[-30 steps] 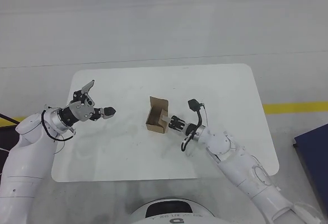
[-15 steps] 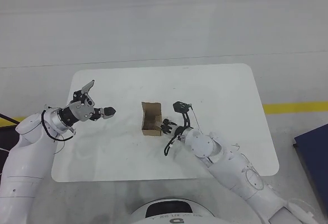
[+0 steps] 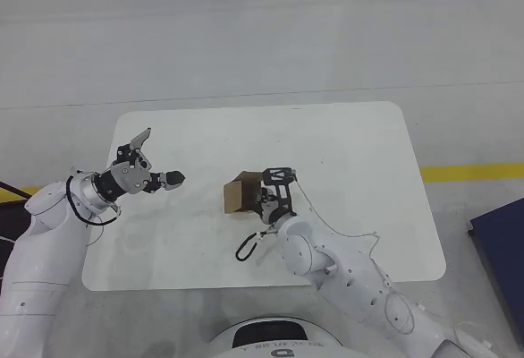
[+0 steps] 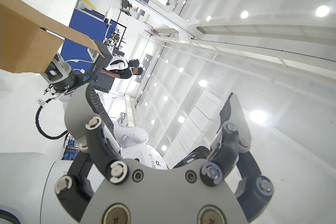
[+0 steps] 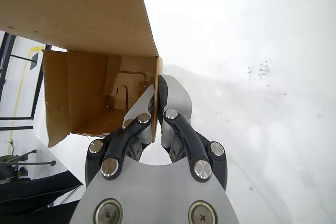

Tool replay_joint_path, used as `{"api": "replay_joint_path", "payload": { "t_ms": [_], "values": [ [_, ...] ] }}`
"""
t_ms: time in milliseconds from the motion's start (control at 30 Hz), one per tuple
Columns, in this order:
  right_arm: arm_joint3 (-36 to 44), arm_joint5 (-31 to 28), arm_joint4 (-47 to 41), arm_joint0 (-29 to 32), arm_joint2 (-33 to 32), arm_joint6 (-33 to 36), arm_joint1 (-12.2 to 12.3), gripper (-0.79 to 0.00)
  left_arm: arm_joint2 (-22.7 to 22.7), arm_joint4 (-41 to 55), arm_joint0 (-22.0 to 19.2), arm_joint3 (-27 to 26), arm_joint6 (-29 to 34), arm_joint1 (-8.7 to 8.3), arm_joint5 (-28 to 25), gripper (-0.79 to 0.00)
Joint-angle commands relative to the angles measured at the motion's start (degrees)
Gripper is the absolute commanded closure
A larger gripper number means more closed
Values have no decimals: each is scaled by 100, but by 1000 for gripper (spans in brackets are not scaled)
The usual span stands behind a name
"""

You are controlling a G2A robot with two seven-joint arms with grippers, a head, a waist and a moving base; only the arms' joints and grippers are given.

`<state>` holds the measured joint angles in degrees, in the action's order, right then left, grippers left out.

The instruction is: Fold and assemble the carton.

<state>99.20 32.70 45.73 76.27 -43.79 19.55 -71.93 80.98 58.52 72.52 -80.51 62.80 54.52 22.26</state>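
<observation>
A small brown carton [image 3: 238, 193] lies near the middle of the white table [image 3: 351, 143]. My right gripper [image 3: 264, 197] is shut on the carton's side wall [image 5: 157, 93], one finger inside and one outside. The right wrist view looks into the open carton [image 5: 86, 88], with folded bottom tabs at its far end and a flap spread overhead. My left gripper [image 3: 157, 161] is open at the table's left part, well apart from the carton. In the left wrist view its fingers [image 4: 97, 107] stand wide with nothing between them, and the carton [image 4: 26, 41] shows farther off.
A yellow floor line [image 3: 485, 170] runs to the right of the table. A dark blue object [image 3: 512, 251] stands on the floor at the right. The table's far half is bare white surface with small scuff marks [image 5: 258, 70].
My right gripper has swung the carton leftward and turned it over the last second, from open side up to lying on its side. The left arm has not moved.
</observation>
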Motion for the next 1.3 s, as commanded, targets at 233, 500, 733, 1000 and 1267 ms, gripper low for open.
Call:
{"api": "replay_joint_path", "payload": {
  "t_ms": [233, 500, 733, 1000, 1267],
  "values": [
    [411, 425, 79, 433, -445, 53, 48, -28, 0, 0, 0, 0, 0, 0, 0, -785],
    [778, 220, -158, 833, -874, 205, 105, -785, 5, -63, 86, -143, -165, 1, -30, -785],
    [902, -1652, -1647, 1472, -1807, -631, 171, -785, -319, -2188, -105, -248, 16, -112, -452, -785],
    [97, -3466, -2588, 1683, -2242, -1336, 172, -696, -1588, -4838, -1276, -148, 347, -32, -1560, -785],
    [-267, -4615, -3128, 1963, -2392, -1695, 168, -603, -3068, -5697, -2590, 779, 136, 433, -2835, -785]
  ]
}}
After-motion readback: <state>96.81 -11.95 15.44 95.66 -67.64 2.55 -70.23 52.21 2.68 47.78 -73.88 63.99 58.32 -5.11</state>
